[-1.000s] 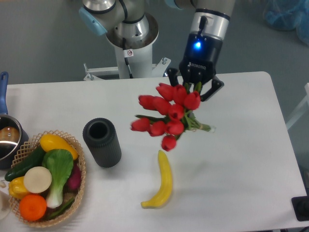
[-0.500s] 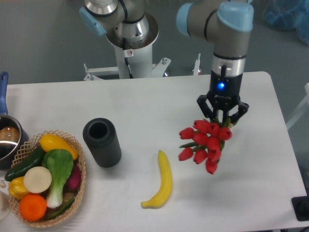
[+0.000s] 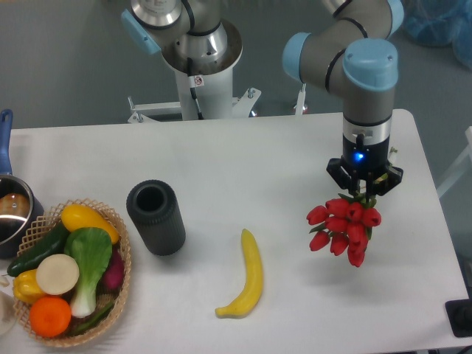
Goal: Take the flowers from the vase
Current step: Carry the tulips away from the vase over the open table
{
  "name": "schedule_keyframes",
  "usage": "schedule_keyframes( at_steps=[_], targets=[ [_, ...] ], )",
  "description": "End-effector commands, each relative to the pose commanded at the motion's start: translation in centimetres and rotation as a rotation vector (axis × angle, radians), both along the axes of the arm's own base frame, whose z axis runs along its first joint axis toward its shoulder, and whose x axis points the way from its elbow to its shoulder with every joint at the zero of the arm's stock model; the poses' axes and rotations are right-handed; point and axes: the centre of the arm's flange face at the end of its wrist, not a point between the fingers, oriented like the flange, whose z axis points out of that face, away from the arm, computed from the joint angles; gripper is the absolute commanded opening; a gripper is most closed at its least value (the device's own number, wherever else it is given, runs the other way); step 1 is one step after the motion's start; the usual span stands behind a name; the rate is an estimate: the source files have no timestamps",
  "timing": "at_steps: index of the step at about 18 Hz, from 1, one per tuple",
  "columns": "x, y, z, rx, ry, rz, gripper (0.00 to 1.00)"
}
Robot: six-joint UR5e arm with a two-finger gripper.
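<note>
Basket far left w/ veg + fruit, pot behind it at table edge. Vase left of centre, upright, mouth empty, no stems inside. Banana mid-table, untouched. Tulips right side, well apart from vase, held roughly level above table. Gripper pointing down, fingers clamped on stems. Judgement: pick done, flowers out + lifted; only set-down or hold left, if any.
</note>
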Motion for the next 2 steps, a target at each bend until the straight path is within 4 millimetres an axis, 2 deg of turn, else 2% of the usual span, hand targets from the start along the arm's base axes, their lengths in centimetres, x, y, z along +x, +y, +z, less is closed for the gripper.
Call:
schedule_keyframes(
  at_steps=[2],
  targets=[
    [0.56,0.76,-0.61,-0.042,0.006,-0.009,0.03]
  ],
)
